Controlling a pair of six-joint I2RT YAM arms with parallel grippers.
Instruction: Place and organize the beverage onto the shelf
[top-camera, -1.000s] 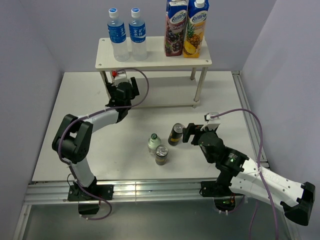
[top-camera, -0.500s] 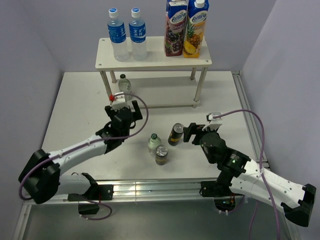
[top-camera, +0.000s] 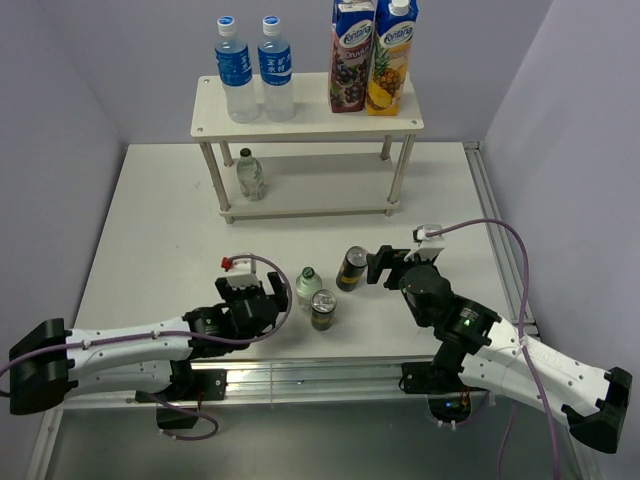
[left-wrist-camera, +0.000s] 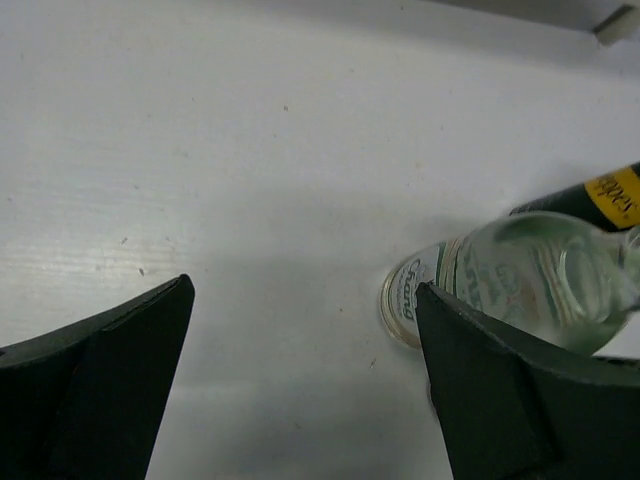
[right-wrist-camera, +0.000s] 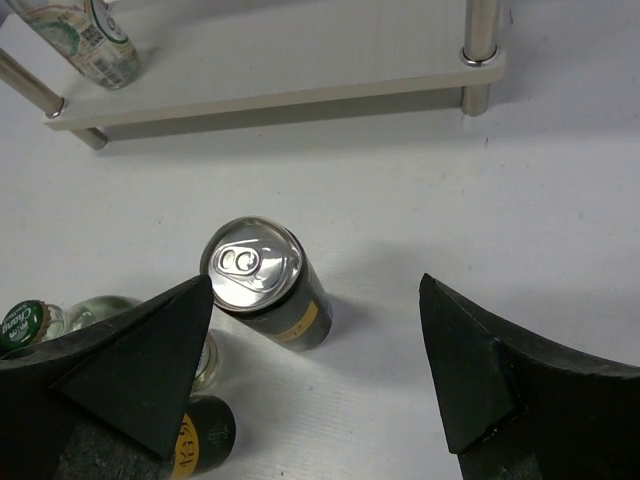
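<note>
By left gripper (left-wrist-camera: 302, 292): 'Chang'-capped btl (left-wrist-camera: 505, 280)

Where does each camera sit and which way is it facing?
Top external: above, behind the bases, looking down at table and shelf; both arms show.
Left wrist: on the left gripper, facing the unshelved green-capped bottle; both fingers show.
Right wrist: on the right gripper, facing a can and the shelf; both fingers show.
Shared: that bottle appears in all three.

Empty left claw (top-camera: 256, 300) spread wide, empty right claw (top-camera: 378, 266) parted, the left lower
</note>
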